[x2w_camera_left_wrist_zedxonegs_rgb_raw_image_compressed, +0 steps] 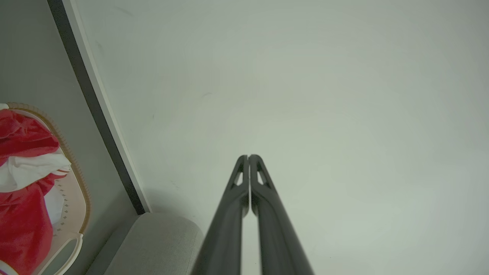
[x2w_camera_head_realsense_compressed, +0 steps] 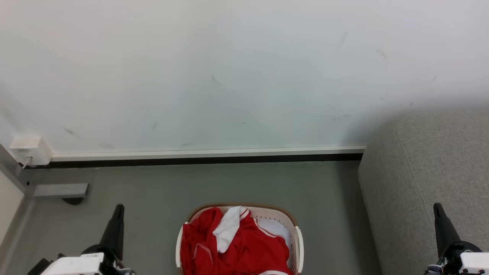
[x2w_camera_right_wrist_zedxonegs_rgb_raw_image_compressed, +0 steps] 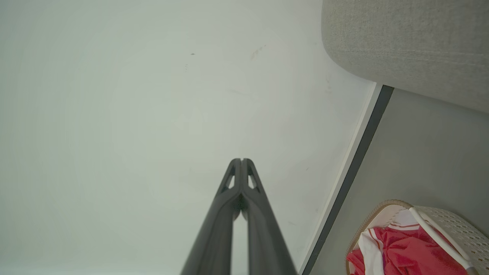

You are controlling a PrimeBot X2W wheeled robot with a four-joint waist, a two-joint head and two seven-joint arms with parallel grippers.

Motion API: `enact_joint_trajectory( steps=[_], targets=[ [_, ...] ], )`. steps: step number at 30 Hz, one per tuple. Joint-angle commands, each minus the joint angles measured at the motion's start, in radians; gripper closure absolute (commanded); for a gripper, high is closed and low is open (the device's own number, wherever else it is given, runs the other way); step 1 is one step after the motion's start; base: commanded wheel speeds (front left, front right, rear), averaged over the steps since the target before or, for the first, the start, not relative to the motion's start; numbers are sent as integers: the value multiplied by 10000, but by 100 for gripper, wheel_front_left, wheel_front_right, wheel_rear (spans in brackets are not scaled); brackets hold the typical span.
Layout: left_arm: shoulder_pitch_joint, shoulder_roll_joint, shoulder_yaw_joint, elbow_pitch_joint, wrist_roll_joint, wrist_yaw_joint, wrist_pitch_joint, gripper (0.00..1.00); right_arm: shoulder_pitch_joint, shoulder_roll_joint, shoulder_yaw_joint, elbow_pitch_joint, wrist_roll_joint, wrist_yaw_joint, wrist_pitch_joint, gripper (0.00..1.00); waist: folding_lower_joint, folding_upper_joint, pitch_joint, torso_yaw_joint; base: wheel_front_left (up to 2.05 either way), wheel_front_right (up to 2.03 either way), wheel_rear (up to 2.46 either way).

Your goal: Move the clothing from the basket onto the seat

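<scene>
Red clothing with white trim lies heaped in the cream basket on the floor at the bottom centre of the head view. The clothing and basket show at the left edge of the left wrist view, and the clothing and basket at the lower right of the right wrist view. The grey seat stands right of the basket. My left gripper is shut, left of the basket, holding nothing. My right gripper is shut in front of the seat. Both grippers point at the wall.
A white wall with a dark skirting strip runs behind the basket. A white socket box and a grey bracket sit at the far left. Grey floor lies between the left gripper and the basket.
</scene>
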Motion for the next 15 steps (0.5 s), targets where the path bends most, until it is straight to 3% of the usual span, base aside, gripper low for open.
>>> enact_joint_trajectory(
  steps=[1,15],
  targets=[
    [-80,27,5,-31,-144,-41,23,100,-130,-66,-33,-35,15,-24,17,100,0,0,0,0,0,0,0],
    [-80,27,6,-31,-144,-41,23,100,-130,-66,-33,-35,15,-24,17,100,0,0,0,0,0,0,0]
  ],
)
